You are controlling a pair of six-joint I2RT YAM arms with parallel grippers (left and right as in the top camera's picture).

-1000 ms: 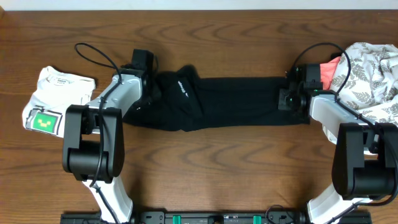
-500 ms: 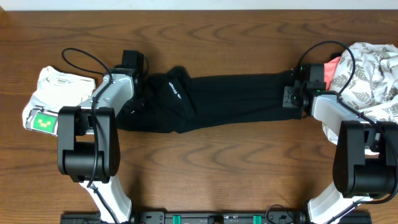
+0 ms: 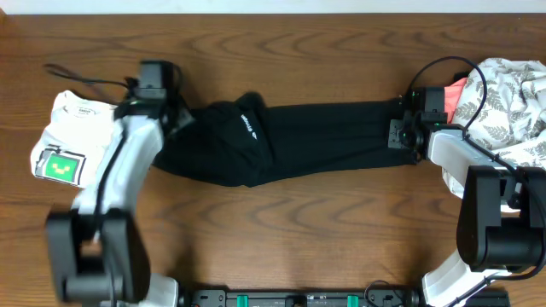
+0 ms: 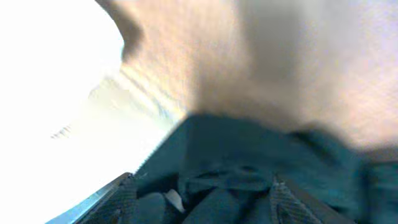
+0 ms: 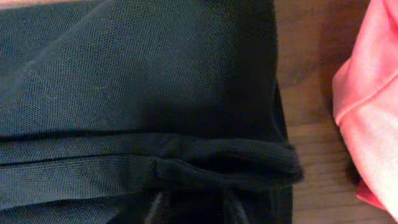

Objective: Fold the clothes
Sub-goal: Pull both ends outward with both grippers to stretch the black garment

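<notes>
Looks to be the spreading-out step, ahead of any real fold. Shows the garment (image 3: 341, 136) drawn out long across the middle of the table (image 3: 299, 230), one end by each arm. Flat and fairly smooth toward the right, humped and rumpled toward the left, with a small white logo on the hump.

Puts the left gripper (image 3: 175, 124) at the rumpled end, near a folded white shirt (image 3: 72, 128). Through the blurred left wrist view, makes out two fingers standing wide apart with dark cloth bunched loosely in the gap. Reads as open, with no pinch on the cloth to be seen.

Puts the right gripper (image 3: 401, 135) over the right hem, near a pink cloth (image 5: 373, 93). From its own camera, catches only a little of the fingers at the bottom edge, above a doubled-over hem. Reads as a little apart, but cannot tell whether any cloth is pinched.

Calls next, at a guess, for sorting out the left end — taking hold of the loose edge there and pulling it outward and flat against a hold at the right hem, to square up both ends. Only then worth bringing one end over onto the other. Needs care not to drag the whole length sideways into the white shirt or the pink cloth.
</notes>
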